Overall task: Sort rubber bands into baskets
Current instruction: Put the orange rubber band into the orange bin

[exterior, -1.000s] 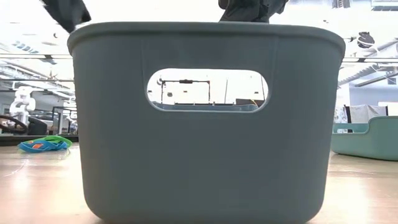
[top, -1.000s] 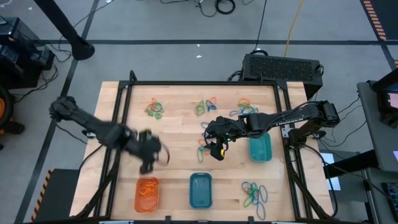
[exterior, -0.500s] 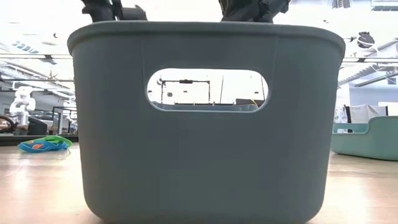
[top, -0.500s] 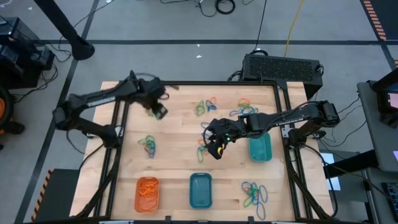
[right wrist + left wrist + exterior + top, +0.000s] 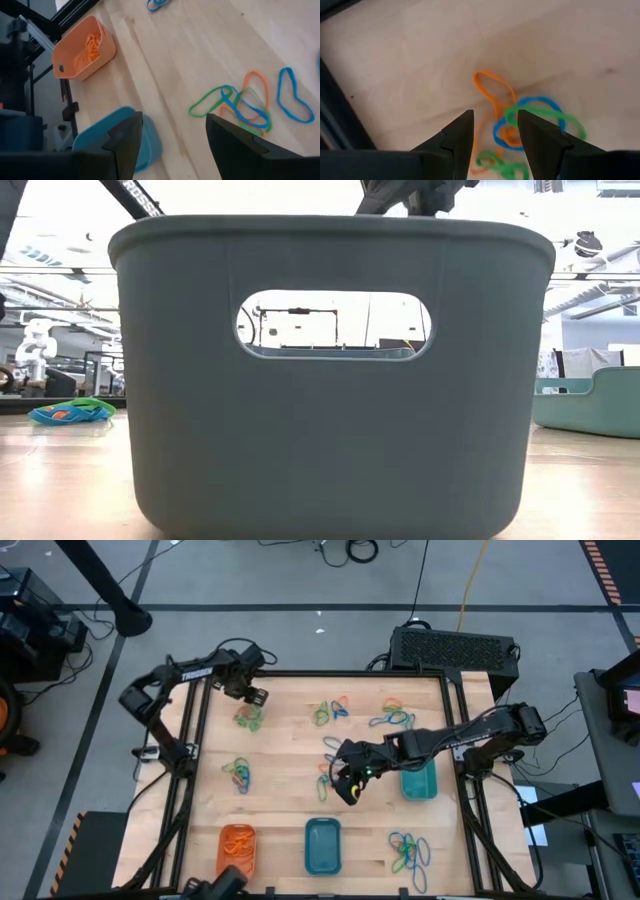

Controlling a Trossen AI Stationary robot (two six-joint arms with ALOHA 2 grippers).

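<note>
On the table [image 5: 290, 755] sit three baskets [image 5: 322, 845] and seven band clusters [image 5: 408, 851]; both end effectors [image 5: 347, 786] gape empty.

From my station I see a grey floor [image 5: 300, 635] around the wooden counter [image 5: 290, 755], black cables [image 5: 350, 550] trailing across it, a black vented box [image 5: 455, 648] behind, and bright ceiling lights [image 5: 590, 200].
</note>
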